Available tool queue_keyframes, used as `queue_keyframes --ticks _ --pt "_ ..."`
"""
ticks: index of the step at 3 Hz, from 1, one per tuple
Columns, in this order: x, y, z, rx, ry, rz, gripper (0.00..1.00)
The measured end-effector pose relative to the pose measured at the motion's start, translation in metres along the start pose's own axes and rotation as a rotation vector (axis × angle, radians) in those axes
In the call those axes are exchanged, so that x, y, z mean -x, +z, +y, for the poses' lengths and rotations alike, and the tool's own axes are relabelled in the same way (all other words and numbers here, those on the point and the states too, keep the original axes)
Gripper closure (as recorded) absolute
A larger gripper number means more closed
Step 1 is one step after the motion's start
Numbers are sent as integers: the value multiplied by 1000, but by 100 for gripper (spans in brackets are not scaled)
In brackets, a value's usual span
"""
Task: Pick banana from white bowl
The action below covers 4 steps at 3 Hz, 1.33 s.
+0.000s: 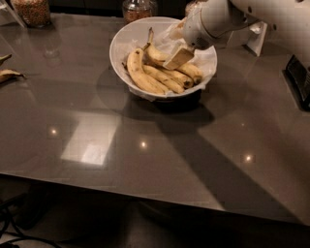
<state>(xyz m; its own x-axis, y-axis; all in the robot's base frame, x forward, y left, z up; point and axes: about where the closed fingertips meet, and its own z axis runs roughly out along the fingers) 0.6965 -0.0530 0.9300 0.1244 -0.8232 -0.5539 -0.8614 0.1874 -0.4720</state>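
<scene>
The white bowl [127,39] stands at the back middle of the dark table, with a crinkled white liner inside. The curved yellow banana [158,54] lies in it, its long brownish stem pointing up at the back. A bunch of straighter bananas [141,75] lies in front of and beside it. My gripper [177,58] reaches down into the bowl from the upper right on a white arm. Its tan tip rests on or just above the curved banana's middle. The gripper hides part of that banana.
Two glass jars of grains [33,10] [138,8] stand at the table's back edge. Banana peel scraps [8,73] lie at the far left. A white stand [255,38] sits behind the bowl at the right, and a dark object [298,80] lies at the right edge.
</scene>
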Motion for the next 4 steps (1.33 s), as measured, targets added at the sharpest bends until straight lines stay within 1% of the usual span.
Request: queue_keyframes --ticks 1,2,3,4 --pt "-13 23 -4 15 9 9 41" --pt "-23 44 -9 20 18 19 39" --pt "-30 63 -13 23 21 30 58" --pt "-31 69 -16 15 14 48 81"
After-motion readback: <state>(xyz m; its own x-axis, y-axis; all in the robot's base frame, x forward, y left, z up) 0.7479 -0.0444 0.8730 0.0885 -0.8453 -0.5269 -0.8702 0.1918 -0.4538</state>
